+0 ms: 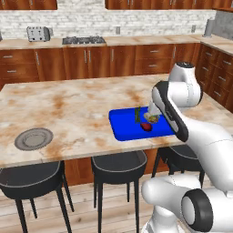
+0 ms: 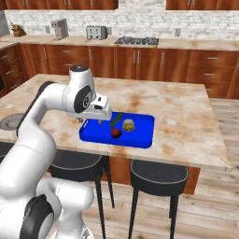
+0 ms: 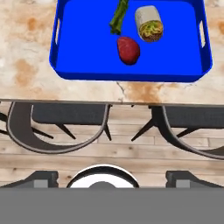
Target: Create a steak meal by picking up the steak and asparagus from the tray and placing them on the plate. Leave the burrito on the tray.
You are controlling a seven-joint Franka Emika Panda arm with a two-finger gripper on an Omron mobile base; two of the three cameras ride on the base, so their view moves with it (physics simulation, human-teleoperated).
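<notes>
Hand view: nearest the camera, the gripper point(image 3: 103, 177) shows two dark finger tips standing wide apart with nothing between them, above the stools point(image 3: 70, 114) and the wooden floor. Beyond the counter edge lies the tray point(image 3: 87, 61), blue and low-rimmed. On it the steak point(image 3: 128, 49), a rounded dark red lump, sits closest to the near rim; just behind and to its left lies the asparagus point(image 3: 119, 16), a thin green bundle, and to its right the burrito point(image 3: 149, 24), cut end showing. The three pieces are near one another, with clear blue tray showing around the steak.

Right base view: the gripper point(image 2: 101, 122) hangs above the tray's left end point(image 2: 88, 133), short of the steak point(image 2: 115, 133). The plate point(image 2: 10, 122) lies well apart along the counter, partly hidden by the arm.

Left base view: the plate point(image 1: 33, 138) sits at the counter's near left edge, the tray point(image 1: 119, 127) well to its right.

Judged handling: the steak is likely light, soft and somewhat slick; a grasp across its narrower middle would suit. The asparagus is probably light and thin, best pinched mid-length across the bundle, clear of the burrito.
</notes>
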